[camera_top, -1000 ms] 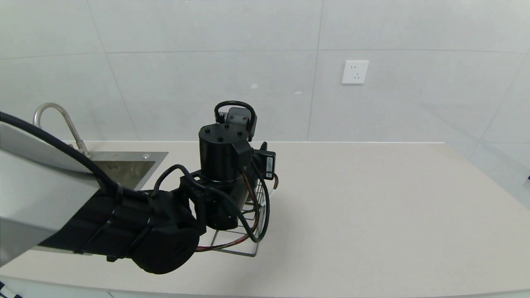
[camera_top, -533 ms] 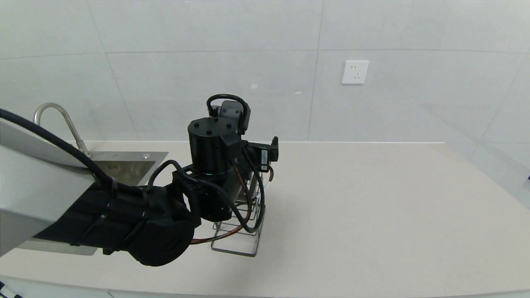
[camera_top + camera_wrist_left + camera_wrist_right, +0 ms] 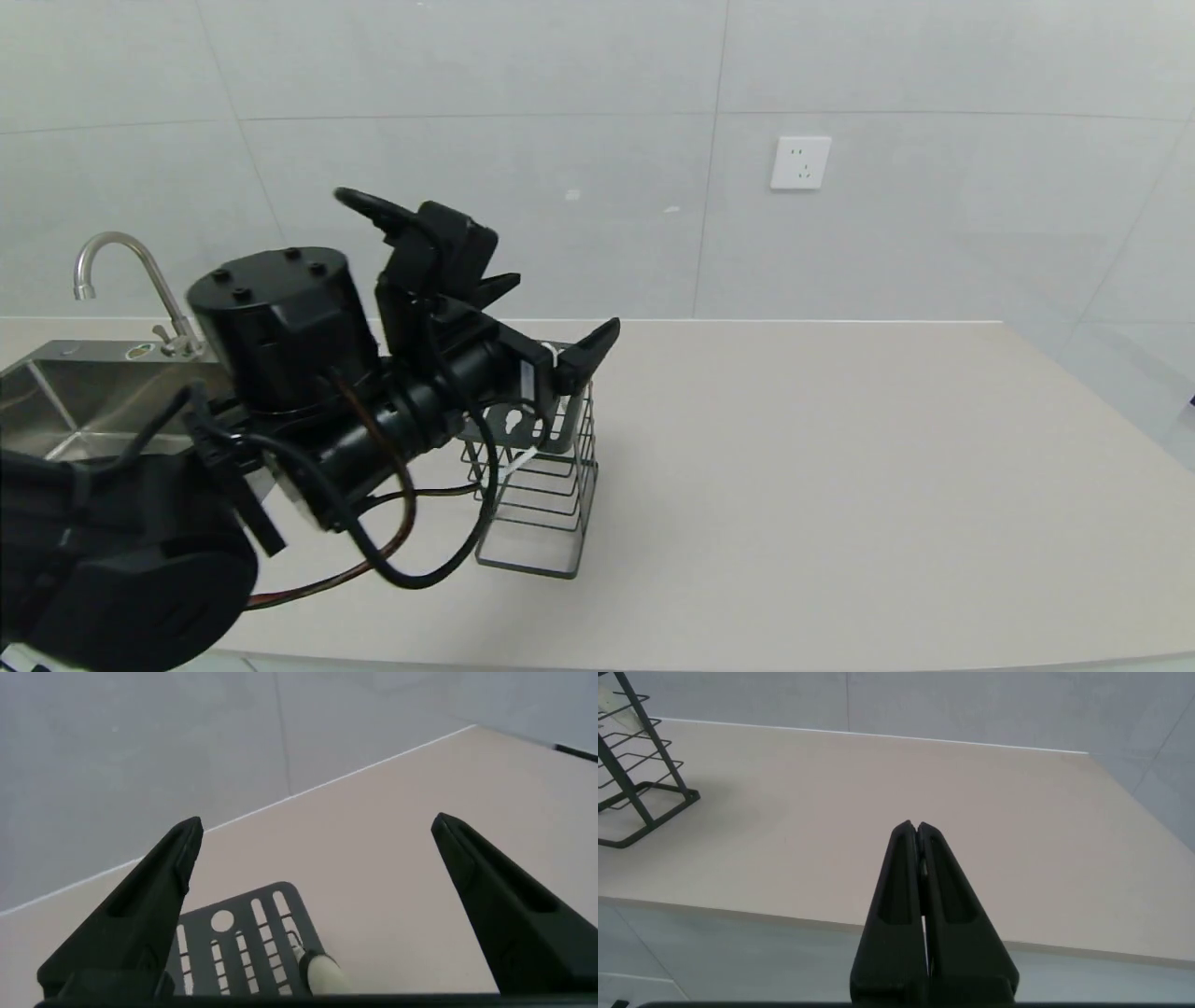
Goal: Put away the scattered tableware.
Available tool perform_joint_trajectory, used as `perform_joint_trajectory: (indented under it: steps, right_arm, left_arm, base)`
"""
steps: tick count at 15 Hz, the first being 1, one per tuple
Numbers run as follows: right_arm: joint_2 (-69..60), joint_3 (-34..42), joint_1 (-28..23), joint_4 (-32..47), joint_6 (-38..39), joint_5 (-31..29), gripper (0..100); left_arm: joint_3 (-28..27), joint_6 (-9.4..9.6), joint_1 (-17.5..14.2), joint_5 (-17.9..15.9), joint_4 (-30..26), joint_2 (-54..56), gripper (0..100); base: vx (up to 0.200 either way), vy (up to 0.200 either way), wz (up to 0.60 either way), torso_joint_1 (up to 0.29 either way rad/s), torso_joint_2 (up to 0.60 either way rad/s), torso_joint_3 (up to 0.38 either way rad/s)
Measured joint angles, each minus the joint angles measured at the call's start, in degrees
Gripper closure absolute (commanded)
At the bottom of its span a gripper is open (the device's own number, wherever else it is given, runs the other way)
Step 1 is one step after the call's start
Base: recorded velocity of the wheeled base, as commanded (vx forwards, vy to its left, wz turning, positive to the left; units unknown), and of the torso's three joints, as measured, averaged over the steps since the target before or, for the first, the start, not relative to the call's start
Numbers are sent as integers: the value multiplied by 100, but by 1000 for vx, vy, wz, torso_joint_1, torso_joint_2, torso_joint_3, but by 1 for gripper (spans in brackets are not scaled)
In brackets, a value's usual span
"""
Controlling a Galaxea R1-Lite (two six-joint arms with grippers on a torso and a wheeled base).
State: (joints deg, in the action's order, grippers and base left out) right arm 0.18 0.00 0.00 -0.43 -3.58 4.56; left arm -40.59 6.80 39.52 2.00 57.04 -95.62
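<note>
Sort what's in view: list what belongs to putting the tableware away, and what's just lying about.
Belongs to the job:
- wire rack on the countertop
- pale utensil standing in the rack
- left gripper, open, above the rack's top

Just there:
- sink
- faucet
- wall socket

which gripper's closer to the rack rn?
Left. The left gripper hangs open just above the rack. The right gripper is shut, well off to the rack's side by the counter's front edge.
</note>
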Motion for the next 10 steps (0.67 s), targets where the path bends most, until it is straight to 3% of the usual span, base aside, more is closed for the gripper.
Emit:
perform_joint_trajectory:
  steps: [5, 8, 10]
  right_arm:
    - [2, 0, 0, 0, 37, -24, 100]
    - [4, 0, 0, 0, 41, -46, 100]
    - [6, 0, 0, 7, 44, -54, 100]
  left_arm:
    - [1067, 0, -1147, -2194, 22, 1298, 0]
    - [1684, 0, -2018, -2356, 33, 1966, 0]
    - [2046, -16, -2321, -2364, 156, 2434, 0]
  base:
    - [0, 0, 0, 0, 0, 0]
    - [0, 0, 0, 0, 0, 0]
    - [0, 0, 0, 0, 0, 0]
